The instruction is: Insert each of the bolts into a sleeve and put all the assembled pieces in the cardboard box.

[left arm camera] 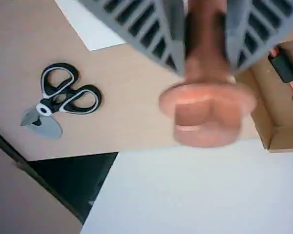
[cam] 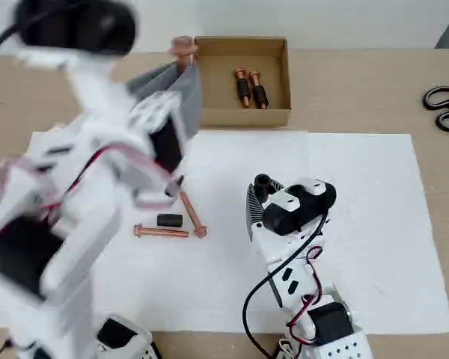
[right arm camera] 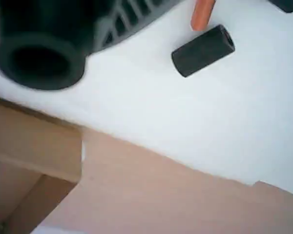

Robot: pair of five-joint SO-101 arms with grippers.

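Note:
My left gripper (cam: 185, 66) is shut on a copper bolt (cam: 183, 47), held head-outward at the left rim of the cardboard box (cam: 280, 78). In the left wrist view the bolt's head (left arm camera: 207, 109) sticks out past the grey fingers (left arm camera: 136, 24). Two assembled pieces (cam: 251, 88) lie inside the box. My right gripper (cam: 258, 193) is over the middle of the white paper, shut on a black sleeve (cam: 263, 182), whose open end (right arm camera: 39, 58) faces the wrist camera. Two loose bolts (cam: 161, 232) (cam: 192, 212) and a loose sleeve (cam: 169, 221) (right arm camera: 203, 50) lie on the paper.
Black-handled scissors (cam: 445, 107) (left arm camera: 61, 97) lie on the wooden table at the far right. The white paper (cam: 359, 209) covers most of the work area. The box's corner (right arm camera: 29, 161) shows in the right wrist view.

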